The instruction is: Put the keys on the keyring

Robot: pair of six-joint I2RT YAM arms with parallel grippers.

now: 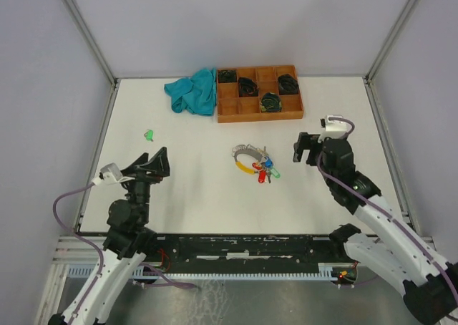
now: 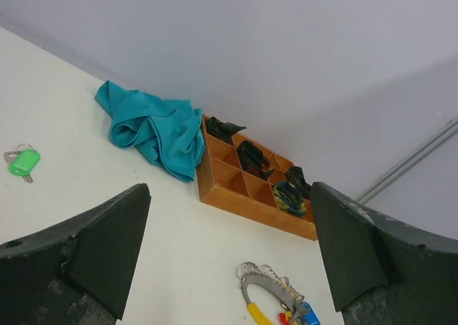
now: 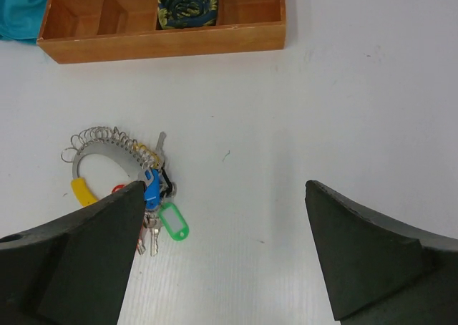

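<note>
The keyring [image 1: 245,157], a silvery loop with a yellow segment, lies mid-table; it also shows in the left wrist view [image 2: 266,290] and right wrist view [image 3: 100,149]. Keys with green, blue and red tags [image 1: 268,170] bunch at its right end; the green tag [image 3: 173,221] and blue tag [image 3: 150,191] show in the right wrist view. One loose key with a green tag [image 1: 149,134] lies far left, also in the left wrist view [image 2: 23,161]. My left gripper [image 1: 152,165] is open and empty, left of the ring. My right gripper [image 1: 306,149] is open and empty, right of it.
An orange-brown compartment tray [image 1: 258,113] with black coiled bundles [image 1: 270,101] stands at the back. A teal cloth [image 1: 193,91] lies crumpled against its left side. Grey walls and metal posts enclose the white table [image 1: 200,196].
</note>
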